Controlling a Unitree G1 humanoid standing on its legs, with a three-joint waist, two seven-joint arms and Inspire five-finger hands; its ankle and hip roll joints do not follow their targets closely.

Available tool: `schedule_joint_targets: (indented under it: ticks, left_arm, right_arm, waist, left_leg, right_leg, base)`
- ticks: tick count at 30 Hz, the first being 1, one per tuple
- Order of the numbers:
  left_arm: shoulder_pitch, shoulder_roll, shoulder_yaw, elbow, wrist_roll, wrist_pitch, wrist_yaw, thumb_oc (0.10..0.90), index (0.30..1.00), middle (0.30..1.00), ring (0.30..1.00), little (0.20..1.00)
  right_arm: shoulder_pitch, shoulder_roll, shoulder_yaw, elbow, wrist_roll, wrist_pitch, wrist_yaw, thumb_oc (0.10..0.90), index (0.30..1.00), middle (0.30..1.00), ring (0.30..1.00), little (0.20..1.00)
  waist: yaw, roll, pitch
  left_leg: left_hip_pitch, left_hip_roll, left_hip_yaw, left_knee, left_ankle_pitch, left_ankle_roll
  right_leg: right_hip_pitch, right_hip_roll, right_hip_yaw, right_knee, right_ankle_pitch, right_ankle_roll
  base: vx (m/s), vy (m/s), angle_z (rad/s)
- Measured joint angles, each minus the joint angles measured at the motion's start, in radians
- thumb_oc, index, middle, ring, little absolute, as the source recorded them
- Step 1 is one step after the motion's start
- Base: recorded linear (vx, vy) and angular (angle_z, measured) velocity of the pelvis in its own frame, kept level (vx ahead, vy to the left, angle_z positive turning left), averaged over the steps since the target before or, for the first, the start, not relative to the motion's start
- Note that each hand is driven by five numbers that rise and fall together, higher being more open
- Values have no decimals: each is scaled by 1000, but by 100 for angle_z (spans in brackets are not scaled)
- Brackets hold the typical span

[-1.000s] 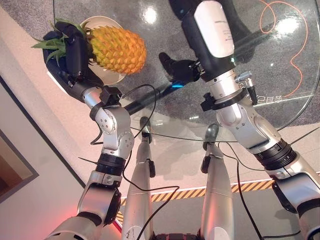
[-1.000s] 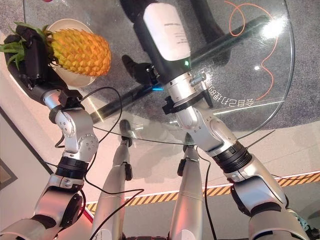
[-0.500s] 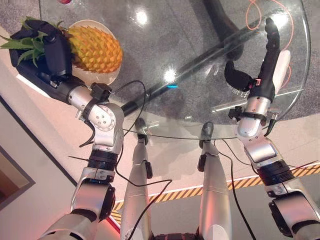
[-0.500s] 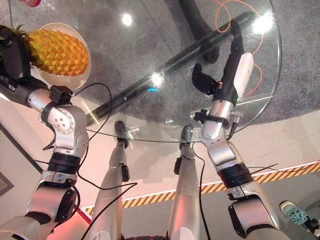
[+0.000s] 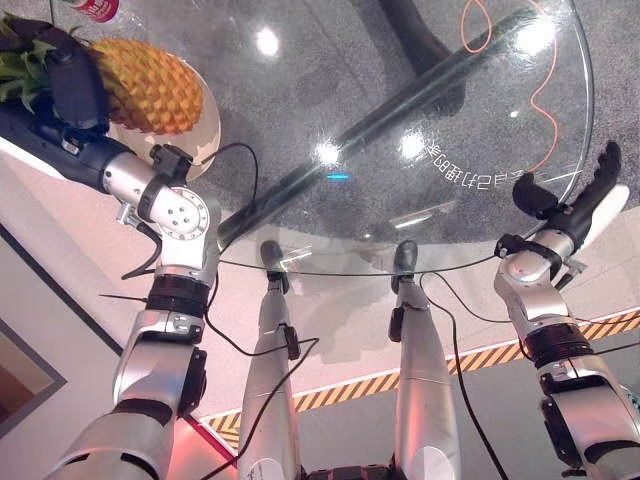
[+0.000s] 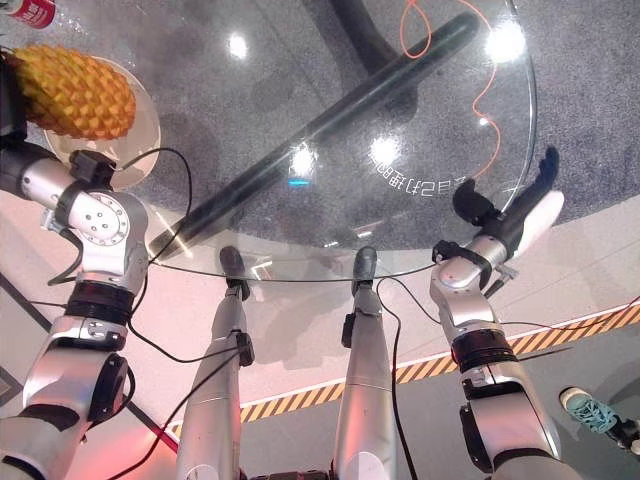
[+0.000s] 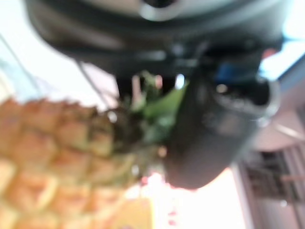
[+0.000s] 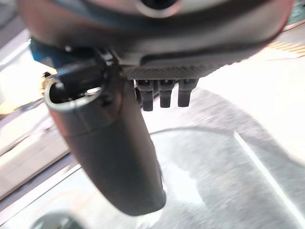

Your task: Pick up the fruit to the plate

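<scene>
Left eye view: at 10 o'clock the left hand [image 5: 70, 85] is curled around the pineapple [image 5: 150, 85], holding it over the plate [image 5: 205, 125] on the glass table [image 5: 420, 110]. Right eye view: at 3 o'clock the right hand [image 6: 515, 215] is spread wide, holding nothing. Left wrist view: the thumb presses the green leaves [image 7: 157, 107].

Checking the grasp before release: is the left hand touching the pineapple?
Touching. In the left eye view the left hand wraps the pineapple at its leafy crown, over the plate.

obstacles: pineapple [image 5: 150, 85] over plate [image 5: 205, 125], can [image 5: 95, 8] beside | glass table [image 5: 420, 90]: plate and can on it
</scene>
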Motion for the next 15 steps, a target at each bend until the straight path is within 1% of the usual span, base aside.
schedule_joint_targets:
  ticks: [5,7,9,12,15]
  left_arm:
    - [-61,37,-56,79,2,-2,3,100,300,300,300,200]
    - [-72,40,-56,95,2,-2,8,100,300,300,300,200]
    - [-90,46,-58,127,2,-2,12,100,300,300,300,200]
    - [-100,65,-62,156,1,-2,18,100,300,300,300,200]
    - [-102,84,-81,170,1,-2,18,100,300,300,300,200]
  right_arm:
    - [-30,-1,-11,192,126,-59,11,800,900,900,900,900]
    - [-30,-1,-29,235,164,-65,22,800,900,900,900,900]
    - [-40,-1,-41,315,192,-85,51,800,900,900,900,900]
    - [-44,-1,-46,385,228,-86,86,800,900,900,900,900]
    - [-47,-1,-46,414,238,-86,110,800,900,900,900,900]
  waist:
    - [0,0,0]
    - [-1,0,0]
    - [0,0,0]
    - [-1,0,0]
    - [1,0,0]
  left_leg:
    - [0,3,0,-2,2,-3]
    - [0,3,0,-3,2,-3]
    - [0,4,0,-4,2,-3]
    - [0,4,0,-4,2,-3]
    - [0,4,-1,-4,2,-3]
  right_leg:
    - [0,3,-1,-3,2,-2]
    - [1,3,-1,-6,3,-2]
    - [2,4,-2,-7,3,-3]
    - [2,4,-2,-8,3,-3]
    - [2,4,-2,-8,4,-3]
  base:
    - [7,-13,-1]
    - [0,-34,-1]
    - [0,0,0]
    - [0,0,0]
    - [0,0,0]
